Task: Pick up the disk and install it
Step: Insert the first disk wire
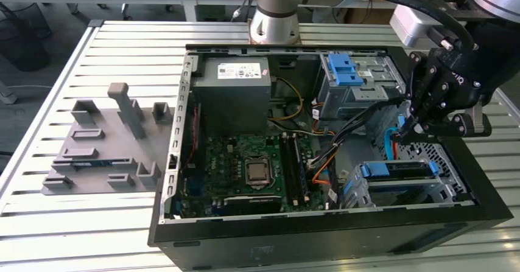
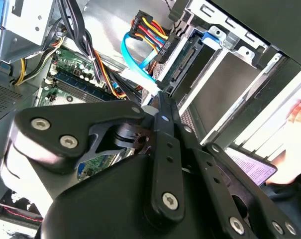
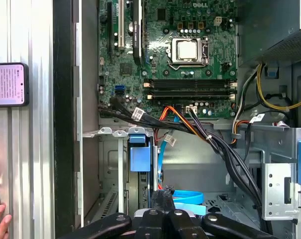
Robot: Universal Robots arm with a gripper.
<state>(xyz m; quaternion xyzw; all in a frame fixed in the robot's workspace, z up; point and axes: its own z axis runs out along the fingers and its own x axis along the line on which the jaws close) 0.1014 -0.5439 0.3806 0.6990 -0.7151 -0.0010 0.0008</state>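
Hovering at right of frame in the exterior view, above an open computer case (image 1: pixel 325 162): robot hand (image 1: pixel 424 123), grip state impossible to tell. Sitting in the lower-right drive bay: the disk (image 1: pixel 396 171).

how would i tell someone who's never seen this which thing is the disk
Start at the open black computer case on the slatted metal table. In the exterior view, look in the corner at that view's lower right, below the black gripper. The disk sits in a bay there, upright and edged in blue plastic, unlike the taller grey cage with the blue latch further back.
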